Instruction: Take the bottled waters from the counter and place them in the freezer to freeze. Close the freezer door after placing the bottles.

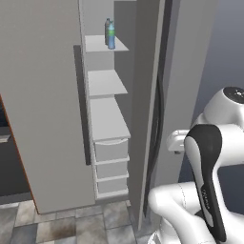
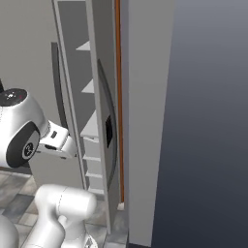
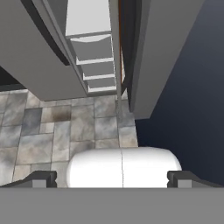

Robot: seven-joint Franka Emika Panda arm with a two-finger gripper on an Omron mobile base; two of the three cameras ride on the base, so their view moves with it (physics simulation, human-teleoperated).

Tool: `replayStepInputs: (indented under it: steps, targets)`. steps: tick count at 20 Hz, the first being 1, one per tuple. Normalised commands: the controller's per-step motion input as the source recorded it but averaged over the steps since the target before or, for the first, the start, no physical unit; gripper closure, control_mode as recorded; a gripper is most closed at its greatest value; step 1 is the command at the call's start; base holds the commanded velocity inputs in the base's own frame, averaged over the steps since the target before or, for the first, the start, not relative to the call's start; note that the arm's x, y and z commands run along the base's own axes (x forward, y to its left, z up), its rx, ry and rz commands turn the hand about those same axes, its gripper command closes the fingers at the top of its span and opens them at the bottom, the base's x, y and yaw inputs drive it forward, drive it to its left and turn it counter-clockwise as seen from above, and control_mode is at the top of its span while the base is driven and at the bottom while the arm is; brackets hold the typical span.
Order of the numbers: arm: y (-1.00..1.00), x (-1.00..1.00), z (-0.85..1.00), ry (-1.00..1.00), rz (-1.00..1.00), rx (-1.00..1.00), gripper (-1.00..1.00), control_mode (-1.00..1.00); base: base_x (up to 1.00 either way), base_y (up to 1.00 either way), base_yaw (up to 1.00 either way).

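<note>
Both bottled waters stand on the top white shelf inside the freezer (image 1: 107,119): the pale blue one with the green label (image 1: 111,36) in front, the grey one (image 1: 106,28) just behind it. The freezer door (image 1: 145,105) (image 2: 99,72) is ajar, its dark bar handle (image 1: 160,109) (image 2: 108,127) facing outward. My gripper (image 3: 113,178) is open and holds nothing. It hangs low in front of the freezer, pointing down at the floor, with its fingertips (image 3: 41,178) spread wide. The counter is out of view.
The left door panel (image 1: 43,95) with its dark handle (image 1: 82,105) stands closed at the left. White drawers (image 1: 110,167) (image 3: 94,57) fill the freezer's bottom. A tall grey side panel (image 2: 145,121) rises to the right of the door. Below is grey tiled floor (image 3: 52,131).
</note>
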Motion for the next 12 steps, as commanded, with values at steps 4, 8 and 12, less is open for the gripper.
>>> replayStepInputs:
  steps: [4,8,12]
  targets:
    - [0.0,0.0,0.0,0.0,0.0,0.0,-1.0,1.0,0.05,0.0,0.0]
    - [0.0,0.0,0.0,0.0,0.0,0.0,-1.0,1.0,0.25,0.0,0.0]
    - [0.0,0.0,0.0,0.0,0.0,0.0,-1.0,1.0,0.37,0.0,0.0]
